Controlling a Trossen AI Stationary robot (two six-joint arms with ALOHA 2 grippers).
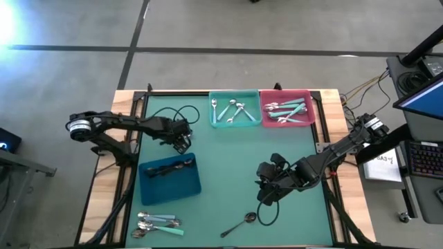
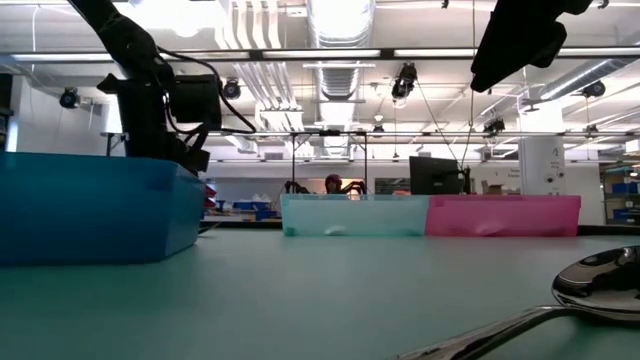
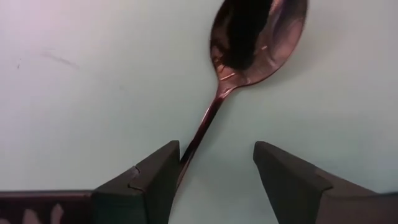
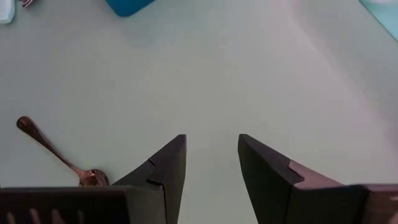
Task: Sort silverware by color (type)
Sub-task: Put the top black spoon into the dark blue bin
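A dark spoon (image 3: 252, 43) lies under my left gripper (image 3: 214, 165), bowl away from the fingers, handle running back beside one finger. That gripper (image 1: 182, 140) is open and hovers just past the blue bin's far edge. Another dark spoon (image 1: 239, 223) lies flat on the mat near the table's near edge, also in the right wrist view (image 4: 56, 155) and the low view (image 2: 600, 280). My right gripper (image 1: 266, 188) is open above the mat, up and a little right of that spoon, touching nothing. Mixed spoons (image 1: 157, 223) lie piled at the near left corner. My left gripper stands open with the dark spoon's handle (image 3: 202, 127) running along the inner side of one finger (image 3: 155, 177). The handle is not pinched between the two fingers. Whether that finger touches it, I cannot tell.
The blue bin (image 1: 190, 183) holds dark spoons, the teal bin (image 1: 213, 111) light-blue-handled ones, the pink bin (image 1: 311, 111) teal-handled ones. The last two bins stand side by side at the far edge. Bare mat lies between the bins and my right gripper. Cables run beside the table's right edge.
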